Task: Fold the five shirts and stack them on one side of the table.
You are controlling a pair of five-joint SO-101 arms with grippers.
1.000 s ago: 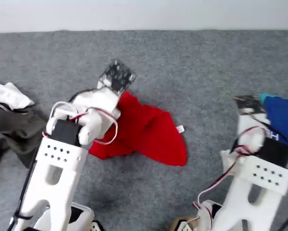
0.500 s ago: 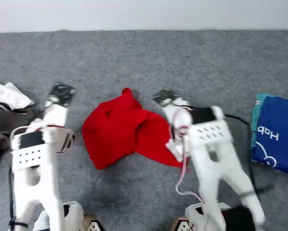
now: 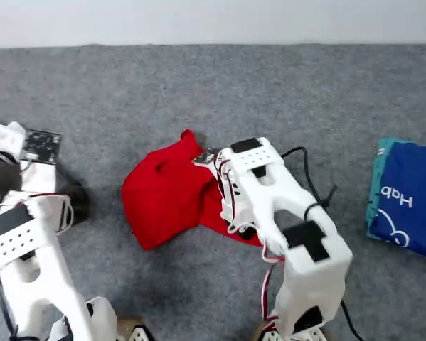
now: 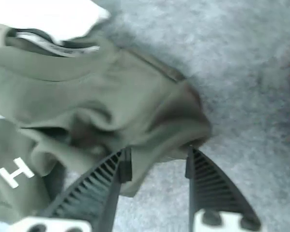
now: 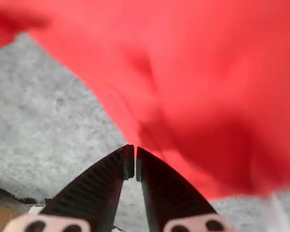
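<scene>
left arm's fingers (image 4: 207,188) spread apart; right arm's fingers (image 5: 106,179) pressed together

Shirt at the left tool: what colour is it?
The shirt is dark olive green, clearest in the left wrist view.

Shirts in three places across the table (image 3: 269,92).
A loose shirt (image 3: 163,192) lies mid-table, the right gripper (image 5: 135,162) at its right part; a heap (image 4: 111,96) sits at the left edge under the left gripper (image 4: 154,164); folded shirts (image 3: 408,202) lie at the right edge.
</scene>
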